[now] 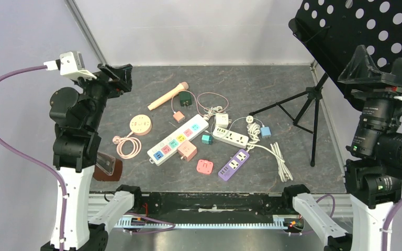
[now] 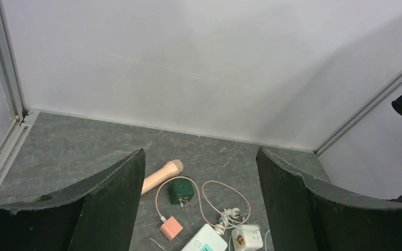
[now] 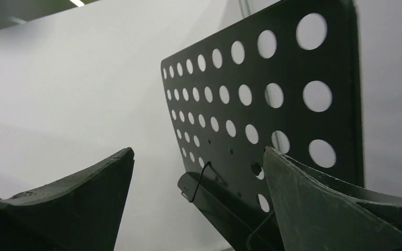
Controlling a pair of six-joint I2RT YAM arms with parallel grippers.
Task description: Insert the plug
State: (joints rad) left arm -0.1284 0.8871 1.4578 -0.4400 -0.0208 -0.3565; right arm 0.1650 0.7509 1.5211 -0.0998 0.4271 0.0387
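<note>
The left gripper (image 1: 116,73) hangs wide open and empty. Below it, framed between its fingers, the dark green cube-shaped plug (image 2: 179,191) lies on the grey table (image 2: 84,141), seemingly loose. The right gripper (image 3: 199,151), likewise spread, faces the black perforated metal stand (image 3: 272,104).
</note>
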